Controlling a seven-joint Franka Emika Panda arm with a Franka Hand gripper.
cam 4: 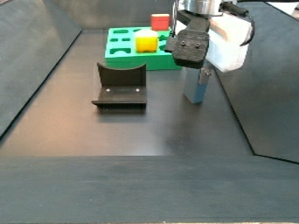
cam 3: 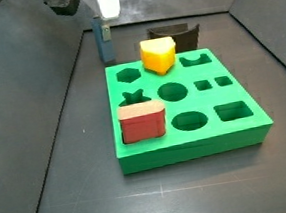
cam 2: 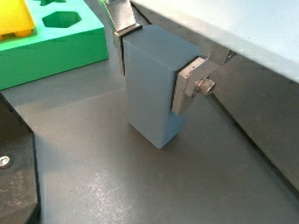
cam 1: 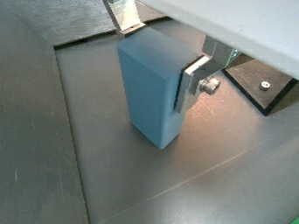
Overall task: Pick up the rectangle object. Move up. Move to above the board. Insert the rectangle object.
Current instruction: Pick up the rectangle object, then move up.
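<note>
The rectangle object point(cam 1: 149, 87) is a tall blue-grey block standing upright on the dark floor, seen in both wrist views point(cam 2: 152, 87). My gripper point(cam 1: 162, 57) has one silver finger point(cam 2: 187, 87) flat against one side and another against the opposite side, shut on the block's upper part. In a side view the block point(cam 3: 101, 42) stands just behind the far left corner of the green board point(cam 3: 159, 148), under the gripper point(cam 3: 100, 26). In a side view the block point(cam 4: 198, 86) is to the right of the board point(cam 4: 117, 39), its base on the floor.
A yellow wedge-topped block point(cam 3: 159, 53) and a red block point(cam 3: 141, 124) sit in the board. The dark fixture point(cam 4: 121, 83) stands on the floor beside the board and close to the block. Sloping grey walls enclose the floor.
</note>
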